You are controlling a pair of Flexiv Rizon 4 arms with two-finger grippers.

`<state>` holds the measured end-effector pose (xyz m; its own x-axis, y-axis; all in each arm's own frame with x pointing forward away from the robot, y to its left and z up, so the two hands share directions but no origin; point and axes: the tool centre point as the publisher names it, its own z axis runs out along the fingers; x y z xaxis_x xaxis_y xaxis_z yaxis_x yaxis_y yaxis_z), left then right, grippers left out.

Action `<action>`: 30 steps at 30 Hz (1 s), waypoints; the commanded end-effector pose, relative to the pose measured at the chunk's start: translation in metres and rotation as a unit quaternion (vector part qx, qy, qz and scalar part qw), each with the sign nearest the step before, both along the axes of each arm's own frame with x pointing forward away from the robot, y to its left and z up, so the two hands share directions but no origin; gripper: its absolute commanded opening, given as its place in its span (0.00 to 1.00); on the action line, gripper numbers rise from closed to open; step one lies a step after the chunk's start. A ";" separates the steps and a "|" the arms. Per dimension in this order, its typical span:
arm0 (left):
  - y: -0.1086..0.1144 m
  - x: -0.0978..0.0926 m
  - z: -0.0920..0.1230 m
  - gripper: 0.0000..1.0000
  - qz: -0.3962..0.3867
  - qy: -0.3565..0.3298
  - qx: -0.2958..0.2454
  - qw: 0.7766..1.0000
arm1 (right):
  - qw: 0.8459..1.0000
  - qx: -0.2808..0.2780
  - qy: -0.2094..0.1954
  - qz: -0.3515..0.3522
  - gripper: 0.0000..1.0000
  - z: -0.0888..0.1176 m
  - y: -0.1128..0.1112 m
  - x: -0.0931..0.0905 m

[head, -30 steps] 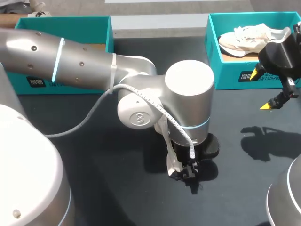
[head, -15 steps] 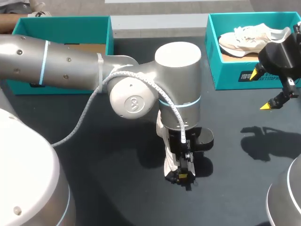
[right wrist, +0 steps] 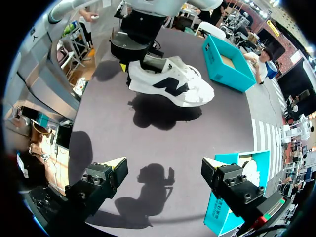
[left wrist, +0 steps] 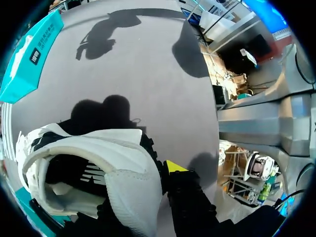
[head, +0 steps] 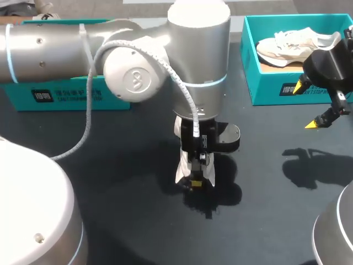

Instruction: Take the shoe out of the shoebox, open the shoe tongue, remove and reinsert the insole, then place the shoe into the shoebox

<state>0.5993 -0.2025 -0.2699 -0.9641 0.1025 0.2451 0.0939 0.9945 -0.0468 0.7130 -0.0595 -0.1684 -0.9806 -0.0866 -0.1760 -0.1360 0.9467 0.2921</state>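
Gripping: the left claw (head: 196, 179) is clamped on the heel collar of a white sneaker with a black side logo (right wrist: 170, 85). One yellow-tipped finger is outside the collar and the other is hidden within it.
Shoe position: it is off the dark grey table (head: 138, 221), near the middle. Its shadow lies apart beneath it, and the toe points towards the left box.
Right claw (head: 307, 105): it is spread wide with nothing between the fingers. It hovers just in front of the right-hand teal cardboard shoebox (head: 270, 88), well apart from the held shoe.
Right box contents: a second pale sneaker (head: 292, 47) is lying inside.
Left teal shoebox (head: 60, 96): it is mostly behind the left arm from above. The right wrist view shows its brown floor.
Done, I'd say: all but the last step, since the shoe has just been picked up off the table.
Left to do: only put the shoe back in the box. The laces look undisturbed. Whether the insole sits inside, I cannot tell.
Next call: probably carry the shoe on to the left box and set it inside.
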 end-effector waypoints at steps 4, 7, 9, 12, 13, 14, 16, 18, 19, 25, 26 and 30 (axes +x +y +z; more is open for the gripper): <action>0.050 0.018 0.104 0.00 -0.015 -0.027 -0.006 1.000 | 1.000 -0.002 0.002 0.000 1.00 0.000 0.002 0.002; 0.054 0.020 0.117 0.00 -0.022 -0.023 -0.007 0.999 | 1.000 -0.002 0.002 0.000 1.00 0.000 0.002 0.002; 0.055 0.018 0.123 0.00 -0.030 -0.018 -0.017 0.999 | 1.000 -0.002 0.002 0.000 1.00 0.000 0.002 0.002; 0.055 0.017 0.127 0.00 -0.035 -0.019 -0.023 0.999 | 1.000 -0.002 0.002 0.000 1.00 0.000 0.002 0.002; 0.055 0.017 0.127 0.00 -0.035 -0.019 -0.023 0.999 | 1.000 -0.002 0.002 0.000 1.00 0.000 0.002 0.002; 0.055 0.017 0.127 0.00 -0.035 -0.019 -0.023 0.999 | 1.000 -0.002 0.002 0.000 1.00 0.000 0.002 0.002; 0.055 0.017 0.127 0.00 -0.035 -0.019 -0.023 0.999 | 1.000 -0.002 0.002 0.000 1.00 0.000 0.002 0.002; 0.055 0.017 0.127 0.00 -0.035 -0.019 -0.023 0.999 | 1.000 -0.002 0.002 0.000 1.00 0.000 0.002 0.002; 0.055 0.017 0.127 0.00 -0.035 -0.019 -0.023 0.999 | 1.000 -0.002 0.002 0.000 1.00 0.000 0.002 0.002; 0.055 0.017 0.127 0.00 -0.035 -0.019 -0.023 0.999 | 1.000 -0.002 0.002 0.000 1.00 0.000 0.002 0.002; 0.055 0.017 0.127 0.00 -0.035 -0.019 -0.023 0.999 | 1.000 -0.002 0.002 0.000 1.00 0.000 0.002 0.002; 0.085 0.034 0.128 0.00 -0.064 -0.005 -0.025 0.998 | 1.000 -0.002 0.002 0.000 1.00 0.000 0.002 0.002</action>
<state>0.6192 -0.1376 -0.1467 -0.9531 0.2136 0.2143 0.2040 0.9767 -0.0663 0.7130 -0.0595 -0.1684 -0.9806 -0.0866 -0.1760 -0.1360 0.9467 0.2920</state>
